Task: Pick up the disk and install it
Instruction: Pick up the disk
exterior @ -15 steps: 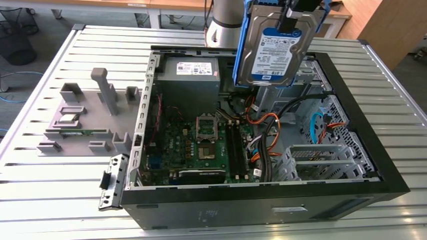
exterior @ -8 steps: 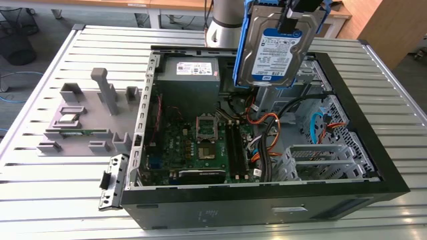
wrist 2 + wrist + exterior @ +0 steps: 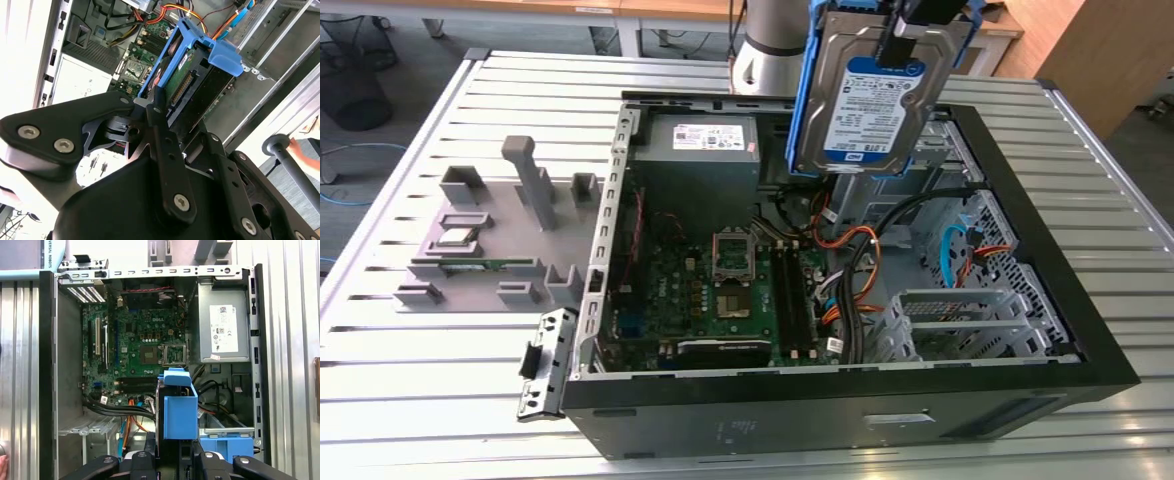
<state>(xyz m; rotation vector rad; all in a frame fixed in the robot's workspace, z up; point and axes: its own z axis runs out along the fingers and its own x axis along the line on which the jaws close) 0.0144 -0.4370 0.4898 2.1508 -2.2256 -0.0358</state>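
The claw (image 3: 907,50) is cut off by the exterior view's top edge, and 1 of its fingers (image 3: 902,40) covers the upper middle of the disk (image 3: 867,100) it clamps. Behind the claw, the disk hides part of the arm's silver column (image 3: 767,40). In the first wrist view the disk hangs edge-on below the claw, label face turned away. In the second wrist view the claw's black links (image 3: 165,165) cover the disk's near end; beyond them a person's hand (image 3: 300,147) is blurred.
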